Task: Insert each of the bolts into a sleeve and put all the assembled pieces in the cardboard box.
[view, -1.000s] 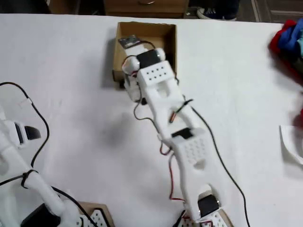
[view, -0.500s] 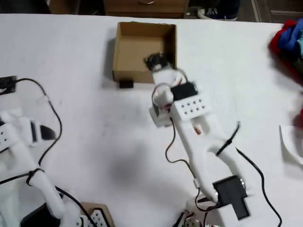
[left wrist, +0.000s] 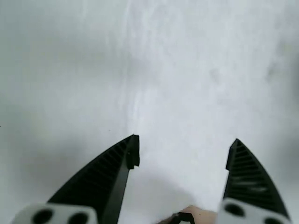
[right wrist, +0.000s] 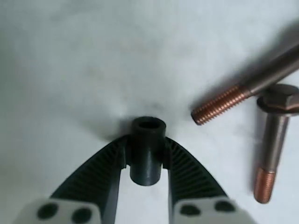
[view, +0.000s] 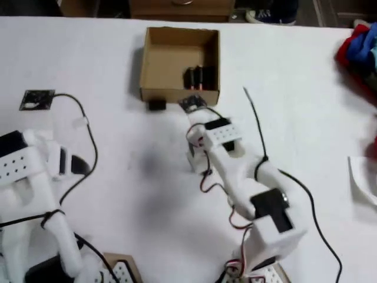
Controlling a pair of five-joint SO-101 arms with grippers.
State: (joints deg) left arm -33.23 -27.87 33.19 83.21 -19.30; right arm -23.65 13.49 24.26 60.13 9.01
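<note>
Right wrist view: right gripper [right wrist: 147,142] pinches a black sleeve [right wrist: 147,161] at lower centre, bore exposed, presumably to receive one of the two bolts [right wrist: 223,100] at right. Left gripper [left wrist: 183,141] gapes empty. Cardboard box [view: 177,94] sits upper centre.

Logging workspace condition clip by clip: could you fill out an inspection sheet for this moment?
Surface: white table, no spills seen.
Job's things: cardboard box holds dark pieces; black sleeve sits in the right claw; copper bolt and second bolt lie loose beside it; small black piece lies outside the box's front wall.
Clutter: red and blue cloth at the table's edge.
Grippers: left claw open over bare table; right claw shut on the sleeve.
Cables: black cable loops by one arm; another cable runs along the other.
Surroundings: wooden furniture beyond the table.
</note>
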